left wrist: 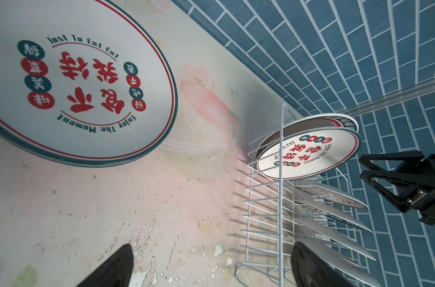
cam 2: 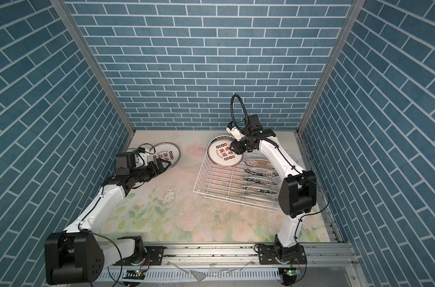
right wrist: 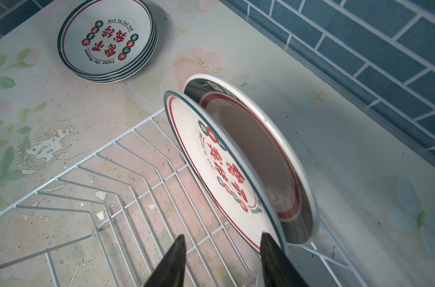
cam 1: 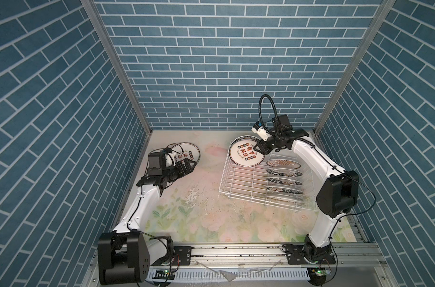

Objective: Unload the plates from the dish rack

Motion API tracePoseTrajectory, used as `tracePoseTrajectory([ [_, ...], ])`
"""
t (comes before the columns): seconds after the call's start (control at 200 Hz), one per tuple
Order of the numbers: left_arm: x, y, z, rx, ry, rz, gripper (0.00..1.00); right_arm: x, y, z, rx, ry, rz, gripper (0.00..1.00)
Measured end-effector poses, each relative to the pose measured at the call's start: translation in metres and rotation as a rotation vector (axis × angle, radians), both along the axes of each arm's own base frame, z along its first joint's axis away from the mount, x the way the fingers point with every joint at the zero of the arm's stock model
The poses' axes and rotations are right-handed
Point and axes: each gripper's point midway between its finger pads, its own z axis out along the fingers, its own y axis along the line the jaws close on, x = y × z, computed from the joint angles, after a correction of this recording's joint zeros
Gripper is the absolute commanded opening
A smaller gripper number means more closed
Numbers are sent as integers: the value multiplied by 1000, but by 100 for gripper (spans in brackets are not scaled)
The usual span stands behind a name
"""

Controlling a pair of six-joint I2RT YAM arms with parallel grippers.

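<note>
- left gripper (cam 1: 190, 166): fingers spread wide, empty, just beside the stack of round white ceramic plates with red characters (cam 1: 187, 151) (flat on the floral tabletop (cam 1: 211, 218))
- right gripper (cam 1: 260, 149): fingers apart, one at the rim of the upright red-character plate (cam 1: 245, 154), at the far end of the white wire dish rack (cam 1: 238, 182)
- other plates (cam 1: 283, 174) stand in the rack's right row

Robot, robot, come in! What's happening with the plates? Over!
Left gripper open, empty, by stack. Right gripper open at front plate in dish rack. Rear plate close behind it.
</note>
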Motion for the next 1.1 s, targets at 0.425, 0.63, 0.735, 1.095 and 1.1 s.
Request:
tracePoseTrajectory([
  [0.425,-7,-6,-9,7,19,-10,99,8,0,-11,9,20,11,48],
  [0.63,-6,-5,-11,11,19,-5,99,3,4,-1,36,8,40,48],
  [0.735,-4,-5,-12,11,15,-5,99,-1,2,16,47,-30,41,48],
  [1.095,-3,-4,-16,12,23,-3,99,8,2,7,31,-30,29,48],
  [1.1,-3,-4,-16,12,23,-3,99,8,2,6,30,-28,29,48],
])
